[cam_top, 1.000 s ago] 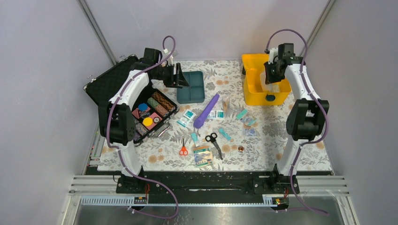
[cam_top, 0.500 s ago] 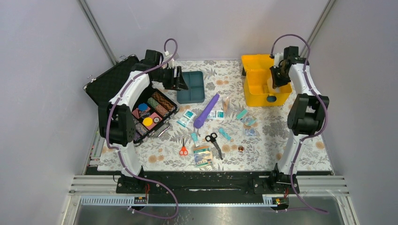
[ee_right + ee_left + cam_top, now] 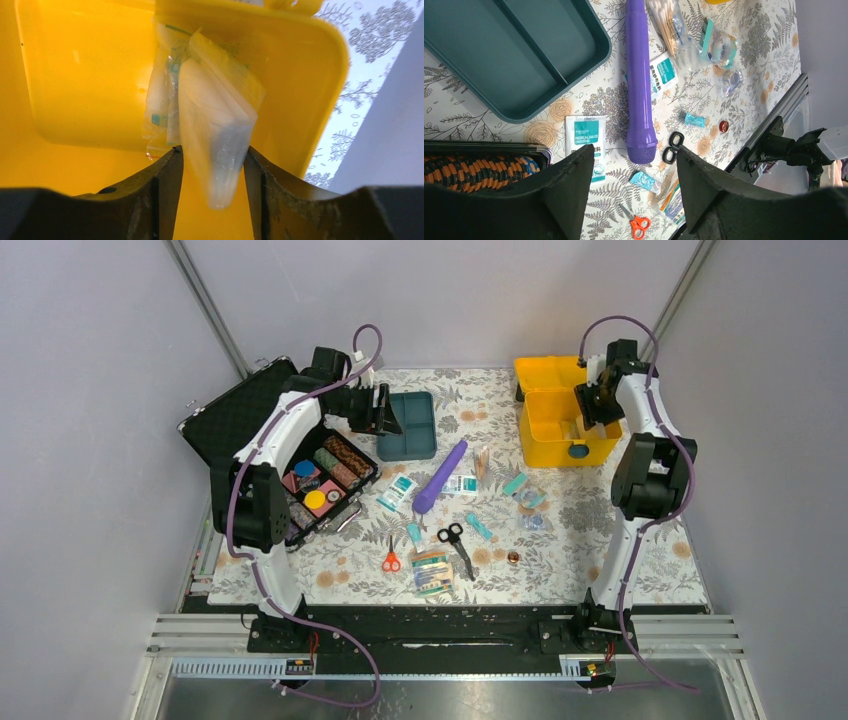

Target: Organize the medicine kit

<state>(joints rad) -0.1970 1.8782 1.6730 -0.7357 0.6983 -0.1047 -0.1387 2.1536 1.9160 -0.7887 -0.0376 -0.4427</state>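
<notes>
Jaws of the left gripper (image 3: 635,149) are spread and empty, parked beside the teal tray (image 3: 524,65) at eleven o'clock. Jaws of the right gripper (image 3: 214,155) flank a clear pouch (image 3: 215,115) inside the medicine kit (image 3: 545,445) at one o'clock, evidently for stowing. Whether it is pinched cannot be told.

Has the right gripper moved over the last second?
Yes. The right gripper shifted rightward, from over the middle of the kit toward its right wall.
</notes>
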